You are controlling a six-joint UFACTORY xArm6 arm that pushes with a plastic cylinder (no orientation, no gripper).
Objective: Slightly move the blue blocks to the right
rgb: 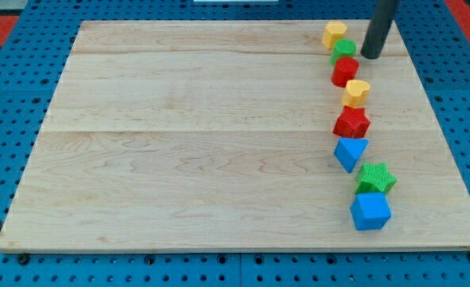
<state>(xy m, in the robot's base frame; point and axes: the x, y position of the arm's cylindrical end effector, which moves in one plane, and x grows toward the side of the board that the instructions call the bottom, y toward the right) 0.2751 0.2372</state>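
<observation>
Blue pegboard rings a pale wooden board (pixel 179 143), and all the action sits along the view's right side. Eight blocks run in a wavy column from top to bottom: a yellow block (pixel 334 33) leads off, a green block (pixel 345 49) touching just below it, then a red block (pixel 345 72), another yellow one (pixel 357 92), and a red star-like block (pixel 352 123). Next comes the blue triangular block (pixel 350 151), pointing down, just under that red star. A green star (pixel 376 178) follows, and right against its lower edge sits the blue cube (pixel 370 211), close to the board's bottom edge. Both blue blocks are low in the column, separated by the green star.

Up top, my tip (pixel 371 56) rests on the board just to the right of the green block, near the upper red one and well apart from both blue blocks. It is a plain dark rod, with no jaws to spread or close, and it is touching no block.
</observation>
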